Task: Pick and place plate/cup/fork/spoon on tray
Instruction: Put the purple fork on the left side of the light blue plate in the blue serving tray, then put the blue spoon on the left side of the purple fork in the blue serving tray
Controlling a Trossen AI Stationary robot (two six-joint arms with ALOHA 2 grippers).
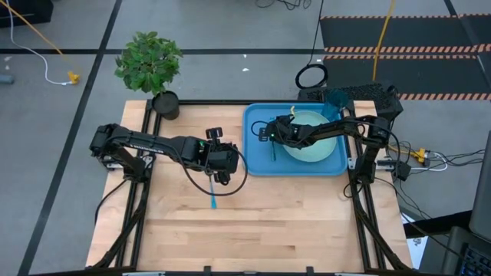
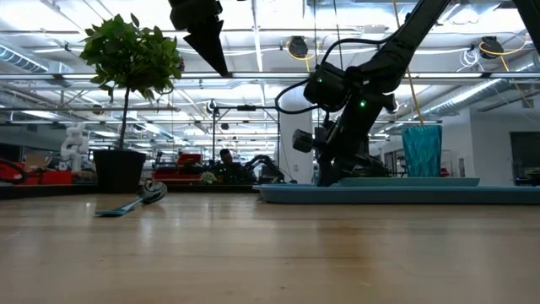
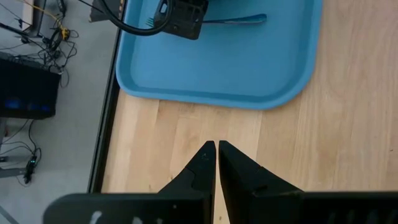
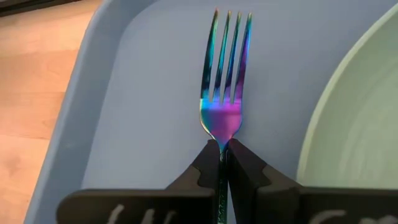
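On tray (image 1: 255,165): 1 plate (image 1: 318,142), 1 cup (image 1: 335,100). Right claw (image 4: 222,149) pinches 1 fork (image 4: 225,93); left claw (image 3: 216,148) narrow.

No readable text, label, brand, number or sign is found in any view, neither on the tableware nor on the arms.

We list: right gripper (image 4: 222,149), fingers pinched, arm stretched low; left gripper (image 3: 216,149), fingers together, raised.

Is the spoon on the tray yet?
No, the spoon lies on the wooden table, below the left claw and outside the blue tray.
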